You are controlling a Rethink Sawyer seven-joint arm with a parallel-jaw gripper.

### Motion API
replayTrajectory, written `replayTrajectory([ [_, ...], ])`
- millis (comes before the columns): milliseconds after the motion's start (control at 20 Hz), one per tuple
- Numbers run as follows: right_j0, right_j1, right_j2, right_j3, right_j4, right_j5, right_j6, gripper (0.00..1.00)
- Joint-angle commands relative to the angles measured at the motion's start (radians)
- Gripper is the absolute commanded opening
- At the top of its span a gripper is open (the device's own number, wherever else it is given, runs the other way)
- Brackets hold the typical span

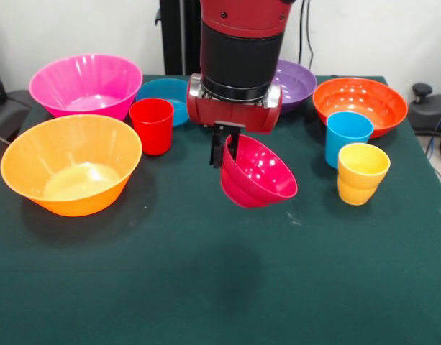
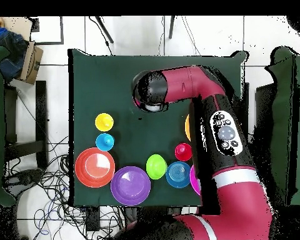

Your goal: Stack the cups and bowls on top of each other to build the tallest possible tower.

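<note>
Gripping the rim of the crimson-pink bowl [image 1: 257,173], the hand [image 1: 228,147] hangs from the red and black arm [image 1: 238,54] above the middle of the tabletop [image 1: 206,287]; its dark fingers [image 1: 217,151] are closed on the bowl's upper edge, one outside the wall and one inside. This bowl is tilted, its opening tipped toward the right in the front view, and it is held clear of the green cloth, with a faint shadow below it. Front view, left side: the yellow-orange bowl [image 1: 70,172] sits upright nearest the camera, the large pink bowl [image 1: 85,85] stands behind it, and the red cup [image 1: 152,125] stands upright just beside both. Behind the red cup lies the small blue bowl [image 1: 165,97], partly hidden by the arm. Front view, right side: the purple bowl [image 1: 298,83] shows behind the arm, the orange bowl [image 1: 360,104] sits next to it, the sky-blue cup [image 1: 347,136] stands in front of the orange bowl, and the yellow cup [image 1: 362,172] stands just beside the blue one, nearer the camera. Overhead view: the arm [image 2: 209,125] covers the held bowl; the green bowl [image 2: 155,166] lies between the purple bowl [image 2: 130,185] and the small blue bowl [image 2: 177,175]. The orange bowl [image 2: 94,167], sky-blue cup [image 2: 104,142] and yellow cup [image 2: 104,121] form a line. All items other than the held bowl rest singly on the cloth, none stacked
</note>
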Motion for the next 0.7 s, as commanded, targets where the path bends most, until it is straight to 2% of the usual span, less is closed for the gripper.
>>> replayTrajectory([
  [50, 0.027, 0.077, 0.046, -0.085, -0.013, 0.105, -0.208, 0.00],
  [400, 0.063, 0.132, 0.061, -0.229, -0.014, 0.188, -0.236, 0.00],
  [700, 0.081, 0.141, 0.062, -0.262, -0.008, 0.208, -0.224, 0.00],
])
